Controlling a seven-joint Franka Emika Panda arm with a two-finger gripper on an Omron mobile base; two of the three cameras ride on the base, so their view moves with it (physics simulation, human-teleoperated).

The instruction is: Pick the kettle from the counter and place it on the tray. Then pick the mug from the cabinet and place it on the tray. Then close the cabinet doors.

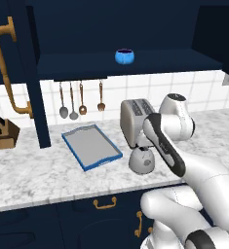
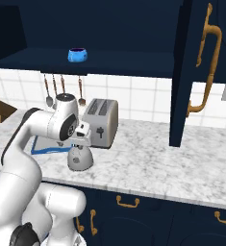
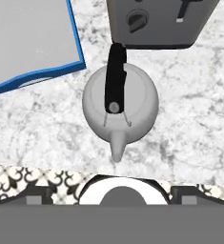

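On the counter, near its front edge, I see the kettle standing upright just in front of the silver toaster, its spout pointing toward me and the black handle running over the dome toward the toaster. My gripper hangs right above the kettle, and from the hand camera the kettle sits centred below; I cannot tell whether the fingers are spread or pressed together, as the tips are hidden. To the left of the kettle lies the tray, bare grey base inside its blue rim, close beside the kettle but not touching it. Farther left sits a wooden knife block. Behind, on the white tiled wall, spoons and ladles hang in a row. Above them the cabinet stands open, the mug on its shelf, and the cabinet doors swung out on both sides.
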